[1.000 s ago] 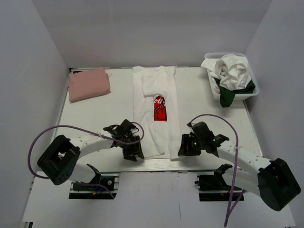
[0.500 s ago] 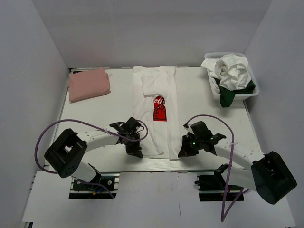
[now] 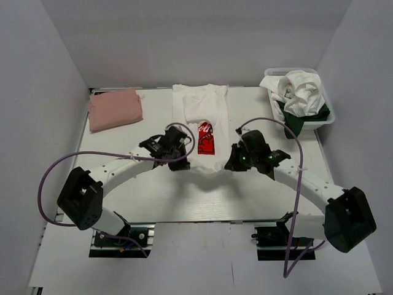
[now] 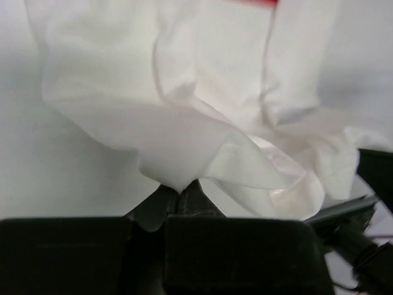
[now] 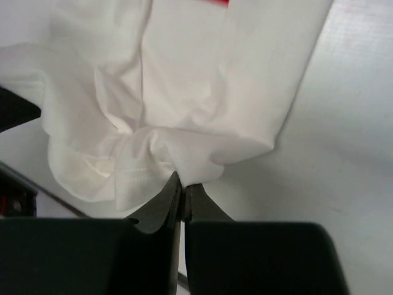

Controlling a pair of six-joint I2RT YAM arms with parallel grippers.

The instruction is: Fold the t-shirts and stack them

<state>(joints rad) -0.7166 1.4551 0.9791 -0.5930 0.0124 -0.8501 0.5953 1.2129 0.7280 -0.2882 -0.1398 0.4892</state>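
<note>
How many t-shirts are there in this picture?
4 at least: a white red-print tee mid-table; a folded pink tee at the far left; a white tee and a dark green tee bunched in the basket at far right, where more may be hidden.

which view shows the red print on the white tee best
Top external: most of the red print shows on the white tee. The left and right wrist views each catch only a red sliver at the top edge.

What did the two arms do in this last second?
The left gripper and right gripper, shut on the near hem of the white t-shirt with the red print, carried it toward the far side, folding the shirt over. The folded salmon-pink t-shirt and white mesh basket stayed put.
</note>
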